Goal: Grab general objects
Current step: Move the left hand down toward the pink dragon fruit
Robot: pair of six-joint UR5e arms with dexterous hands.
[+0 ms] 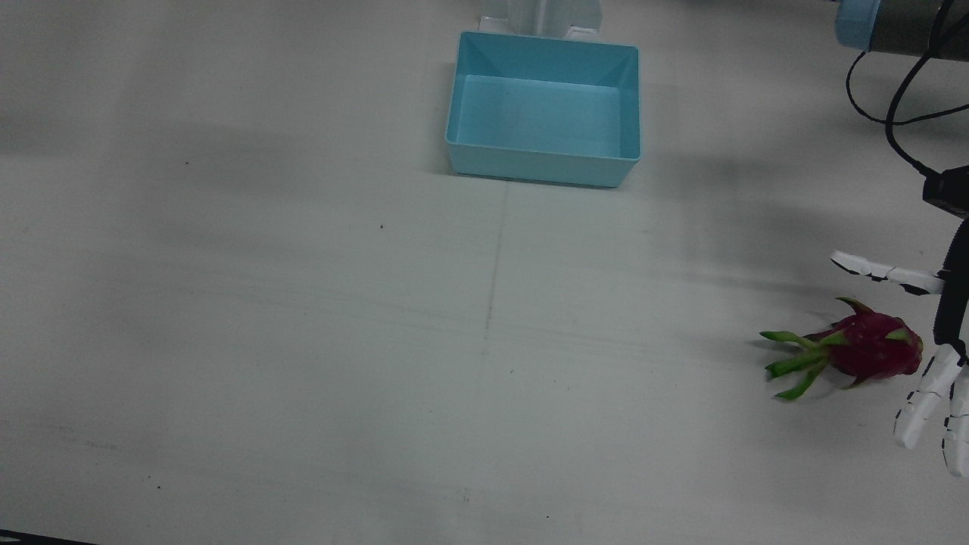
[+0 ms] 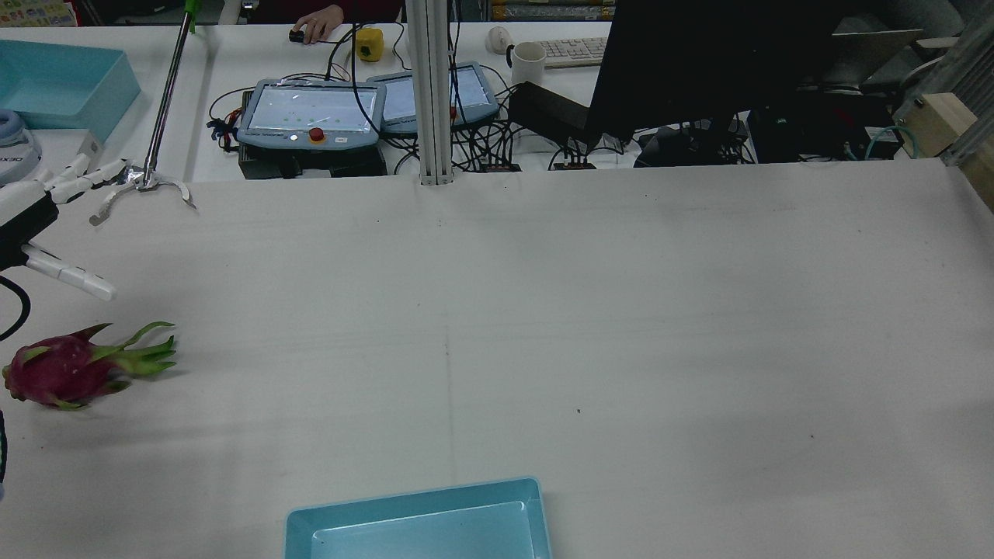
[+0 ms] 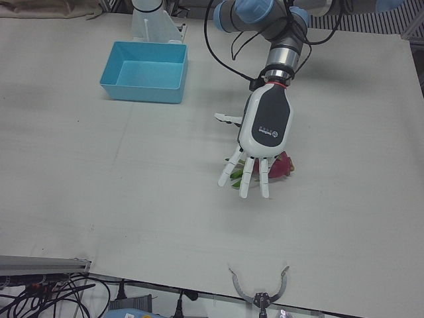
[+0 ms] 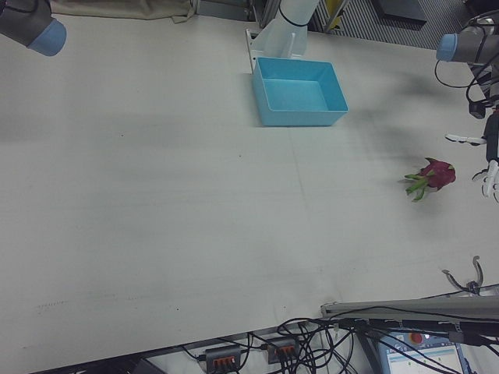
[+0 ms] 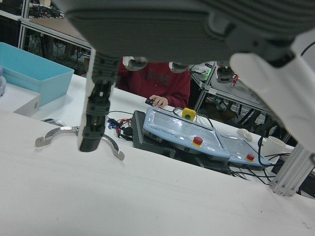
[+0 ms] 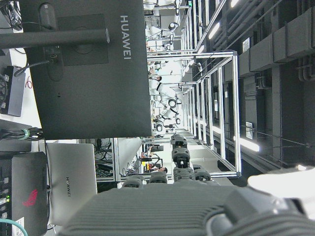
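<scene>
The left hand [image 3: 264,126] hangs over the white worktop [image 1: 303,341] with its white fingers [image 3: 246,177] spread apart and pointing toward the operators' edge, holding nothing. In the front view the fingertips [image 1: 916,409] reach past the fruit on its outer side, while one separate finger [image 1: 878,270] sticks out sideways toward the middle of the worktop, on the fruit's robot side. The hand's white-and-black palm shell sits above the fruit in the left-front view and hides part of it; whether any finger touches the fruit cannot be told.

The magenta dragon fruit with green leafy scales [image 1: 863,347] lies on its side on the worktop under and just beside that hand, near the robot's left edge. Its green tips [image 1: 795,363] point toward the centre of the worktop.

The open light-blue rectangular plastic bin [image 1: 545,106] stands on the worktop well apart from the fruit, close to the arms' pedestals.

The right hand [image 6: 197,206] shows its grey palm, several dark fingers and a whitish thumb at the bottom of its own camera's picture, and it is open.

Beyond the operators' edge of the worktop, a metal grabber tool with curved claws [image 2: 144,186] rests on a rod, and two grey teach pendants with red stop buttons [image 2: 311,116] lie among cables.
</scene>
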